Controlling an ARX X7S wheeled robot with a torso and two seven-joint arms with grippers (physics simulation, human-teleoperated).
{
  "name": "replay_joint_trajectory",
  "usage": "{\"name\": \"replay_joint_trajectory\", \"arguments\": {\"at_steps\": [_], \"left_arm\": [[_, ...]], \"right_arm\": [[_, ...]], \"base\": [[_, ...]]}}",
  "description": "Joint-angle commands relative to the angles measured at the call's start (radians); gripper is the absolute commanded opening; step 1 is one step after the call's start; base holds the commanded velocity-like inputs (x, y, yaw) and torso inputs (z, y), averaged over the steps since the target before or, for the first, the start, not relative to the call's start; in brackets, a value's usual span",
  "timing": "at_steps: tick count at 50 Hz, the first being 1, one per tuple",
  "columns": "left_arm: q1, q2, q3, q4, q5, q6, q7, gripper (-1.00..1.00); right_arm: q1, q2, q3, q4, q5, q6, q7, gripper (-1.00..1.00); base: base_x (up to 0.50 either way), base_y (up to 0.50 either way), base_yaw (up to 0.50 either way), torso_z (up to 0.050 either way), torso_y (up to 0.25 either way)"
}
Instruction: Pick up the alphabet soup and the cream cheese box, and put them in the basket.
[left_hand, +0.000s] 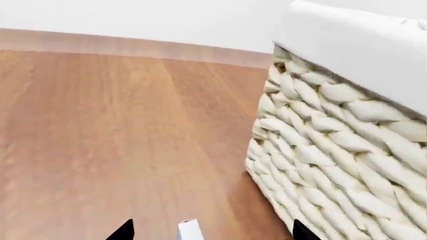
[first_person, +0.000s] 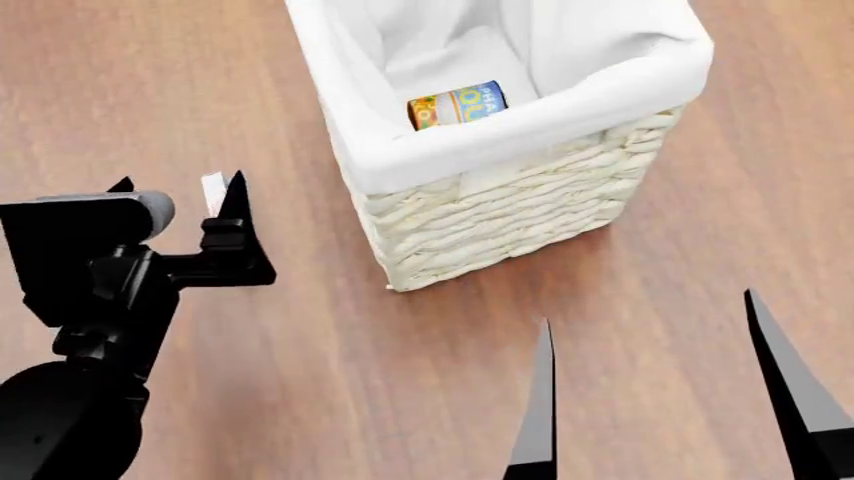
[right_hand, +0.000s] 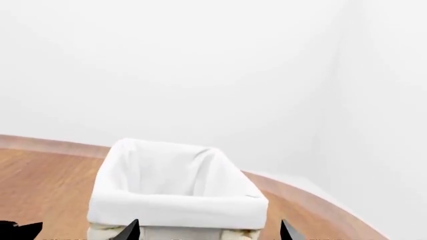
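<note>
From the head view we see the basket (first_person: 507, 215) standing on the wooden tabletop (first_person: 307, 350), its white cloth liner folded over the rim. Inside it, the alphabet soup (first_person: 458, 105) lies on its side against the liner, blue and yellow-orange label facing up. To the left of the basket, our left gripper (first_person: 180, 190) hangs above the tabletop with a thin white piece between its two black fingertips; we take this to be the cream cheese box (first_person: 212, 193), lying on the tabletop, though too little of it shows to read a logo. The left wrist view shows the same white edge (left_hand: 190, 231) between the fingertips, with the basket's woven wall (left_hand: 333, 165) just beside and the liner above it. We read the left gripper as open and not yet holding the box, still outside the basket and apart from its wall. Our right gripper (first_person: 654, 390) sits at the lower right of the head view, fingers spread wide with bare wood between them, holding nothing. The right wrist view looks across the basket's rim (right_hand: 177, 207) toward a plain white wall.
</note>
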Motion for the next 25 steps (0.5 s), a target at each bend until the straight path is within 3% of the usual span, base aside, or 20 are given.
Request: {"name": "replay_joint_trajectory", "arguments": {"at_steps": [1, 25], "left_arm": [[-0.117, 0.061, 0.031, -0.291, 0.073, 0.099, 0.025, 1.0], [-0.158, 0.104, 0.052, -0.546, 0.09, 0.198, 0.049, 1.0]], "right_arm": [[-0.014, 0.016, -0.003, -0.002, 0.012, 0.0, 0.014, 1.0], [-0.032, 0.033, 0.006, -0.004, 0.048, -0.008, 0.043, 1.0]], "base": [[0.0, 0.0, 0.0, 0.0, 0.0], [0.0, 0.0, 0.0, 0.0, 0.0]]}}
